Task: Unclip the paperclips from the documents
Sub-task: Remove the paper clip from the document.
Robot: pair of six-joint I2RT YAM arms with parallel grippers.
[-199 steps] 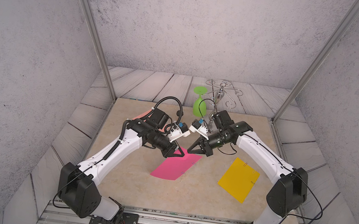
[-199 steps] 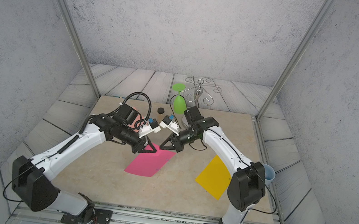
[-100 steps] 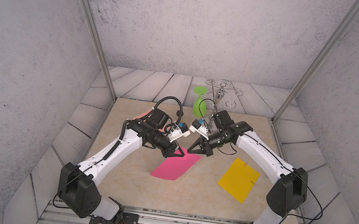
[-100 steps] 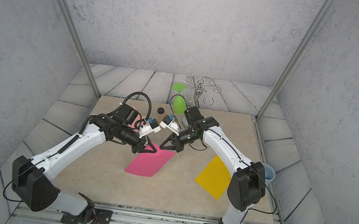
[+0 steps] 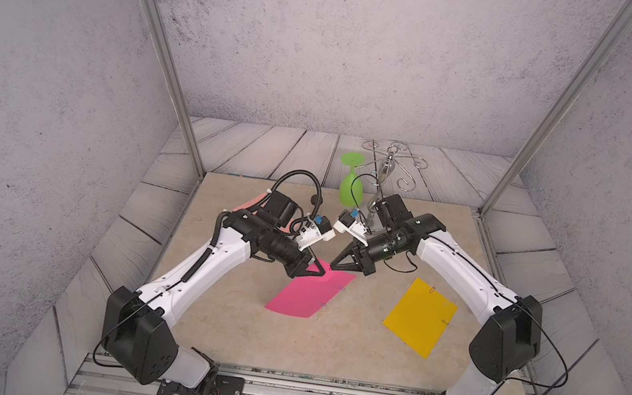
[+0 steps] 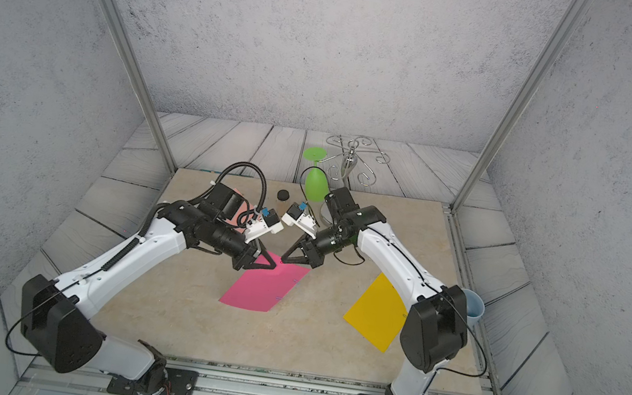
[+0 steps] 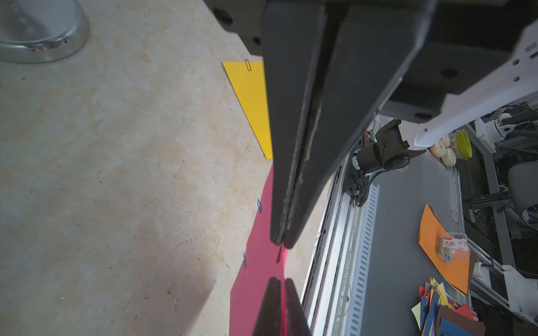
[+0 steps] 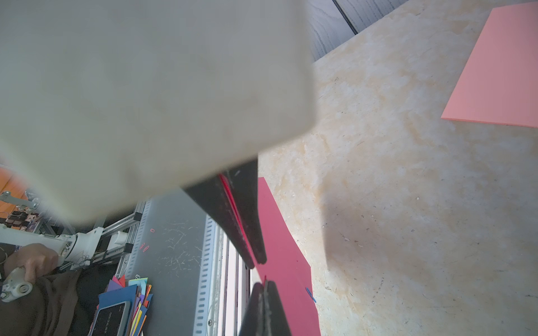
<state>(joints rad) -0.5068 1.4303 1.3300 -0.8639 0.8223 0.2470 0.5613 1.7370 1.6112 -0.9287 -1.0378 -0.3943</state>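
Observation:
The magenta document (image 5: 304,297) (image 6: 259,289) has its far corner lifted off the table. My left gripper (image 5: 321,273) (image 7: 280,280) is shut on that raised edge. Tip to tip with it, my right gripper (image 5: 332,268) (image 8: 264,282) is shut on a reddish paperclip (image 7: 280,253) at the same edge. Two blue paperclips (image 7: 259,206) (image 7: 244,259) sit on the sheet's side edge. The yellow document (image 5: 419,318) lies flat on the right with a reddish clip (image 7: 248,64) and a dark one (image 5: 445,321). The salmon document (image 8: 500,72) lies mostly hidden beneath my left arm.
A chrome wire stand (image 5: 388,162) rises at the back with a green glass (image 5: 349,186) hanging upside down from it; its base (image 7: 43,35) is close behind my right arm. A small black knob (image 6: 283,194) lies nearby. A pale blue cup (image 6: 473,304) sits off the right edge.

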